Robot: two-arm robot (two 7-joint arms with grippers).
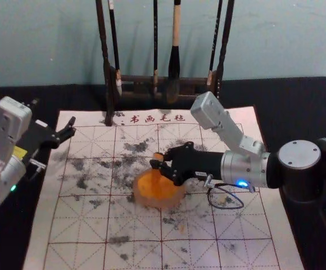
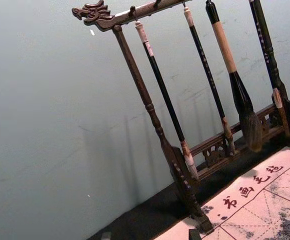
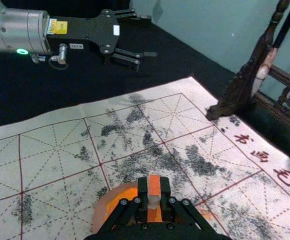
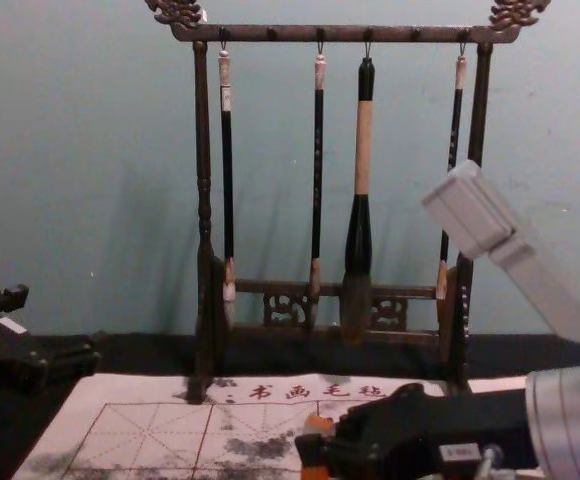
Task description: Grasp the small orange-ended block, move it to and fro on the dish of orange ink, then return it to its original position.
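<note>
My right gripper (image 1: 158, 161) is over the dish, shut on the small block (image 1: 158, 156). The right wrist view shows the block's orange top and pale side (image 3: 154, 187) between the fingers of the right gripper (image 3: 154, 194). The round dish (image 1: 176, 196) of orange ink (image 1: 150, 187) sits mid-mat, partly covered by the gripper. Whether the block's lower end touches the ink cannot be made out. My left gripper (image 1: 71, 127) hangs idle by the mat's left edge, open and empty; its tips show low in the left wrist view, the gripper (image 2: 150, 235) spread.
Behind the dish, a dark wooden rack (image 4: 203, 240) holds several hanging brushes, including a thick one (image 4: 360, 230). The gridded white mat (image 1: 104, 256) with black smudges lies on a black-covered table (image 1: 298, 107). A wall stands behind the rack.
</note>
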